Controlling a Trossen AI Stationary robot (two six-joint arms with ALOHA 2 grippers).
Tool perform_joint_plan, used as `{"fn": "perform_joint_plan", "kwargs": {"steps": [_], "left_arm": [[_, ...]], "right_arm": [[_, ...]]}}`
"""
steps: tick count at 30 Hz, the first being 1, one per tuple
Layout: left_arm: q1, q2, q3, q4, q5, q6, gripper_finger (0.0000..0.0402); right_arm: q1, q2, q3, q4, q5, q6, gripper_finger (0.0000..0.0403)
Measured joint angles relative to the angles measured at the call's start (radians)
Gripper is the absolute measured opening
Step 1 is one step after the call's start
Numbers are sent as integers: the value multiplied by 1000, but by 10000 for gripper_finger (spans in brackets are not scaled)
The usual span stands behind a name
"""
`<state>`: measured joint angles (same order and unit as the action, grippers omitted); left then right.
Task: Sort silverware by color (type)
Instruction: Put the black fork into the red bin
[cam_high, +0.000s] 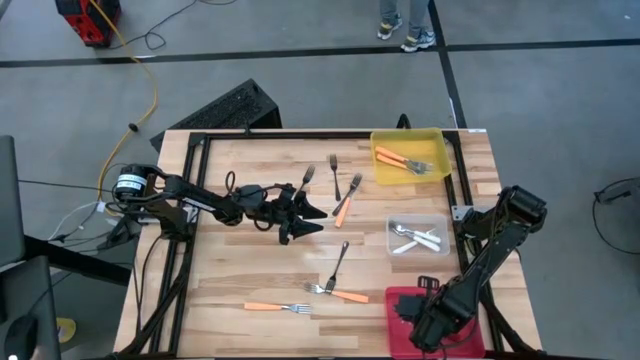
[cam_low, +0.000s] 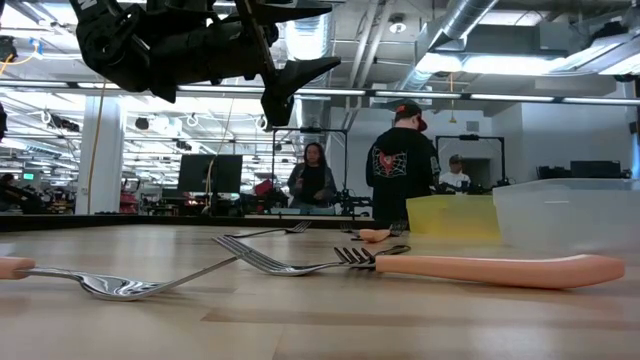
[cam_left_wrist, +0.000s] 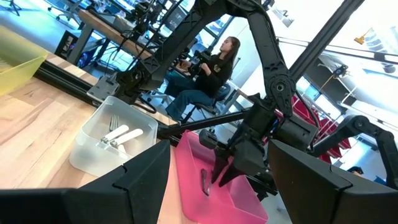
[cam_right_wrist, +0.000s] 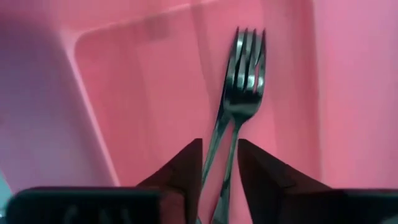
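Observation:
My right gripper (cam_high: 428, 318) points down into the red bin (cam_high: 400, 300) at the near right, fingers open. In the right wrist view its fingers stand on either side of the handles of dark forks (cam_right_wrist: 244, 74) that lie in the bin (cam_right_wrist: 124, 93). My left gripper (cam_high: 310, 218) hangs open and level above the table's middle, holding nothing. On the table lie orange-handled forks (cam_high: 345, 205), (cam_high: 275, 307), (cam_high: 345, 295) and dark forks (cam_high: 305, 178), (cam_high: 335, 172), (cam_high: 338, 262). The yellow bin (cam_high: 440, 150) holds orange-handled forks. The clear bin (cam_high: 395, 245) holds pale forks (cam_left_wrist: 118, 135).
The three bins stand in a row along the table's right side. A black frame (cam_high: 300, 133) runs along the far and left edges. In the low view, forks (cam_low: 150, 283) and an orange handle (cam_low: 500, 268) lie close in front. People stand in the room beyond the table.

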<state>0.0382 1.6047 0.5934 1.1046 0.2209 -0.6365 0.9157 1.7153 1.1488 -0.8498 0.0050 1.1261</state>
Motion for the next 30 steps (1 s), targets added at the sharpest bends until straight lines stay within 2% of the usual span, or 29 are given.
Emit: {"fn": "perform_joint_plan", "kwargs": {"steps": [7,9,18,30], "left_arm": [[0,0,0,-39,-3,34,253],[-1,0,0,-87,-42,49,253],[0,0,0,-337,-284,94,253],[0,0,32,-616,-500,89,253]], "right_arm": [[-3,0,7,-5,-11,-7,170],[-6,0,25,-7,-11,-16,176],[-9,-2,120,-103,-6,-36,172],[-62,-2,219,-237,128,-143,166]]}}
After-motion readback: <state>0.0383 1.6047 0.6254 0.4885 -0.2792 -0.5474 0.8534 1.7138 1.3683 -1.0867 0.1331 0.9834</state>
